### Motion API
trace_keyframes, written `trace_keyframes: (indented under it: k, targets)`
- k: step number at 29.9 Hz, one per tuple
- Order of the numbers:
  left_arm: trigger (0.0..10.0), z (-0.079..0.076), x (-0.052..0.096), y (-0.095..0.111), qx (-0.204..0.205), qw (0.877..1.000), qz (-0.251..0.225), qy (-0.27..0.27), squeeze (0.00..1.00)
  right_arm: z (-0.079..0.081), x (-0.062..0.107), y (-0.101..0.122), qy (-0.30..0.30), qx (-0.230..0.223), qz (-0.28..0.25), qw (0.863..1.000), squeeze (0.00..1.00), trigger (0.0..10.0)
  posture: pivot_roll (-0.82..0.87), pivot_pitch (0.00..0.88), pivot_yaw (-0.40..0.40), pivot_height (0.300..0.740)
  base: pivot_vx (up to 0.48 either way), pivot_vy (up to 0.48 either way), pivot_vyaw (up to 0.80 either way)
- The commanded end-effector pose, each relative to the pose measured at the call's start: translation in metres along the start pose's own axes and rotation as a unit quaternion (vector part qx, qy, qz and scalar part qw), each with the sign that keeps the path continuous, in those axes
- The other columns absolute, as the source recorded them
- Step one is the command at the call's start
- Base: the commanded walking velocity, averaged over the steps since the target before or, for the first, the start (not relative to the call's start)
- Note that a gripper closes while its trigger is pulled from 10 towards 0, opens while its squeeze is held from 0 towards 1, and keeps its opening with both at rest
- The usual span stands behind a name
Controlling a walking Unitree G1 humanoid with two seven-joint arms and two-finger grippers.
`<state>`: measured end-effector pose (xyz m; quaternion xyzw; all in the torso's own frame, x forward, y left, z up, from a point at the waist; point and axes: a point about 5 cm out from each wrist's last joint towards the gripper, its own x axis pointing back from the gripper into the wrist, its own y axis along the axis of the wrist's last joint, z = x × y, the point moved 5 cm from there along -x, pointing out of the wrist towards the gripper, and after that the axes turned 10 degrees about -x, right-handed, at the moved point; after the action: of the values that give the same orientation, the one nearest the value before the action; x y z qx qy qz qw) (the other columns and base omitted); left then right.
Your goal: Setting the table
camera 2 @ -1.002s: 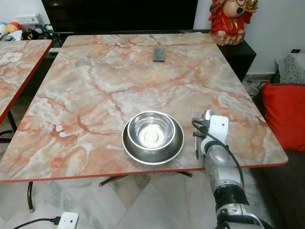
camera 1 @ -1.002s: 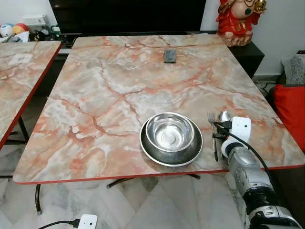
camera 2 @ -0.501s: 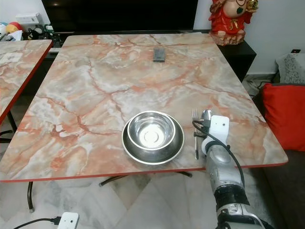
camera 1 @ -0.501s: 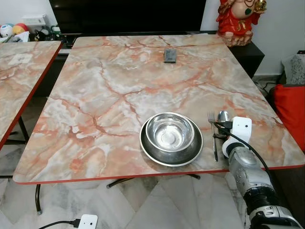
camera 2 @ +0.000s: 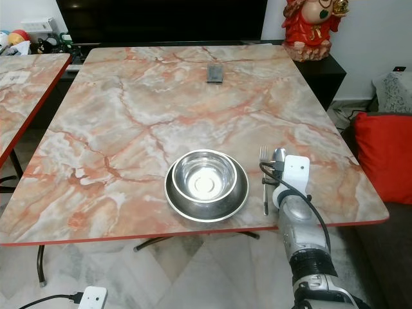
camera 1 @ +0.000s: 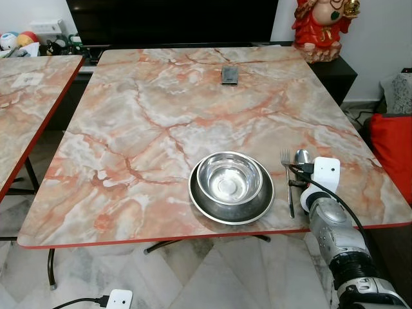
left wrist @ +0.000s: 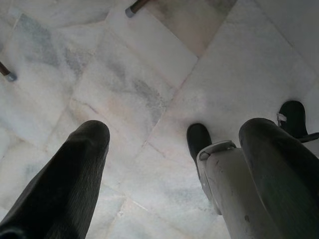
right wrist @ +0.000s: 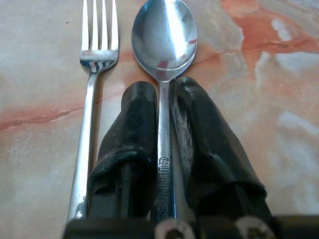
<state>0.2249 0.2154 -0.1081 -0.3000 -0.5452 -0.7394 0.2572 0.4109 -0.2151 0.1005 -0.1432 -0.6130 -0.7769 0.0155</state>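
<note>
Spoon (right wrist: 164, 45) handle pinched in right claw (right wrist: 162, 104); fork (right wrist: 94, 74) alongside.

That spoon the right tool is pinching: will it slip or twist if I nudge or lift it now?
The spoon looks like polished metal, so probably stiff but slick. The right tool grips only its thin handle, with the bowl beyond the fingers, so it may pivot. Lying flat on the table, it should slide rather than roll, possibly bumping the fork.
</note>
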Motion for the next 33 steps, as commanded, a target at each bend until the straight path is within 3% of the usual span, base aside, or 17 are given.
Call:
trace_keyframes:
  k: [1, 17, 19, 29, 33]
  targets:
    - [10.0, -0.004, 0.004, -0.016, 0.002, 1.000, 0.027, -0.007, 0.00, 0.003, -0.001, 0.006, 0.003, 0.002, -0.009, 1.000, 0.00, 10.0, 0.03, 0.155, 0.015, 0.740, 0.000, 0.000, 0.00]
    - [10.0, -0.006, 0.003, -0.015, 0.003, 1.000, 0.026, -0.009, 0.00, 0.004, 0.003, 0.033, 0.000, -0.014, -0.084, 0.996, 0.00, 10.0, 0.02, 0.157, 0.014, 0.740, 0.000, 0.000, 0.00]
    - [10.0, -0.006, 0.004, -0.016, 0.004, 1.000, 0.027, -0.008, 0.00, 0.010, 0.009, 0.050, 0.019, -0.023, -0.140, 0.990, 0.00, 10.0, 0.02, 0.156, 0.013, 0.740, 0.000, 0.000, 0.00]
    - [10.0, 0.002, 0.003, -0.011, 0.005, 1.000, 0.017, 0.001, 0.00, 0.002, 0.025, 0.075, 0.026, -0.035, -0.222, 0.974, 0.00, 10.0, 0.00, 0.104, 0.018, 0.740, 0.000, 0.000, 0.00]
    - [10.0, 0.003, -0.002, 0.006, 0.008, 1.000, -0.001, 0.005, 0.00, 0.006, 0.029, 0.086, 0.040, -0.038, -0.251, 0.966, 0.00, 10.0, -0.01, 0.067, 0.015, 0.740, 0.000, 0.000, 0.00]
